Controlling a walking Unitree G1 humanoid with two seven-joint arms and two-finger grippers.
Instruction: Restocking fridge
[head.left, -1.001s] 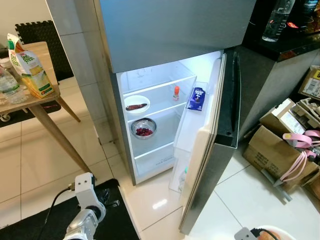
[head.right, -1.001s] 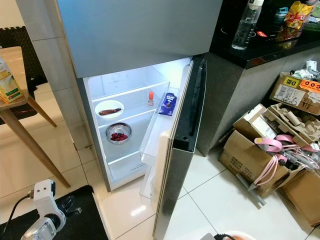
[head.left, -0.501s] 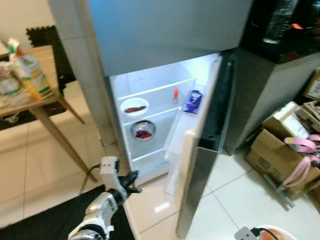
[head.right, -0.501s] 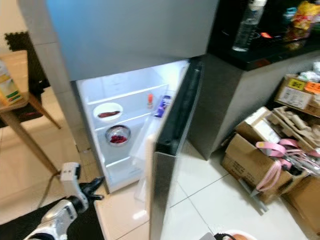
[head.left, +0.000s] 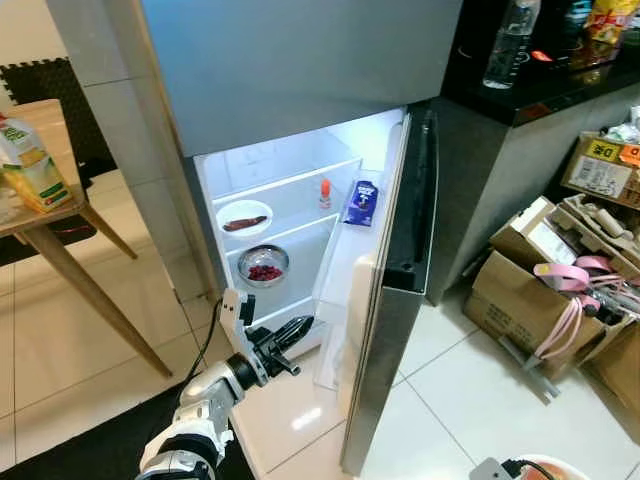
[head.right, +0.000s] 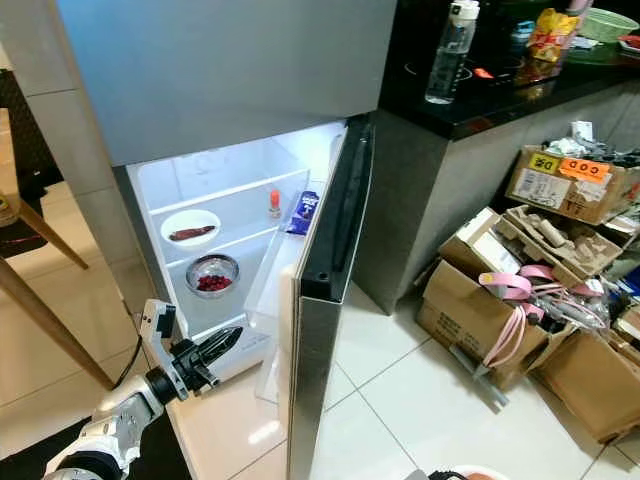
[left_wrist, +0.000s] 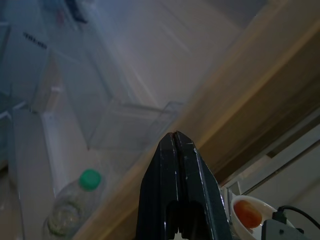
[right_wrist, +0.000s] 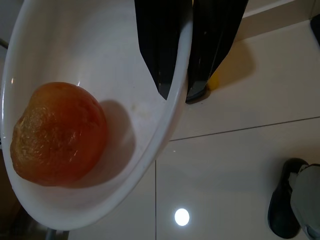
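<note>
Fridge (head.left: 300, 70), steel-fronted, lower compartment lit, its door (head.left: 385, 300) swung wide to the robot's right. Upper glass shelf: white plate (head.left: 243, 217) with a dark red piece on it; small orange-capped bottle (head.left: 325, 192) near the shelf's right end. Shelf below: metal bowl (head.left: 264, 266) of red berries. Door rack: blue carton (head.left: 360, 203), upright; lower in the door, a clear bin holding a green-capped bottle (left_wrist: 75, 210), seen from the left wrist. Left gripper (head.left: 297, 330): black fingers pressed together with nothing between them, raised before the bottom of the open compartment and pointing toward the door. Right gripper (right_wrist: 186, 70): clamped on the rim of a white bowl (right_wrist: 125, 165), one finger inside and one outside; the bowl hangs low over the tiled floor (head.left: 470, 400) and carries one round orange-red fruit (right_wrist: 57, 132). Wooden desk (head.left: 60, 215) to the robot's left with a yellow-green carton (head.left: 28, 160). Black counter (head.right: 500, 90) right of the fridge with a clear water bottle (head.right: 447, 52). Cardboard boxes (head.right: 480, 300) on the floor beneath, pink straps lying over them.
</note>
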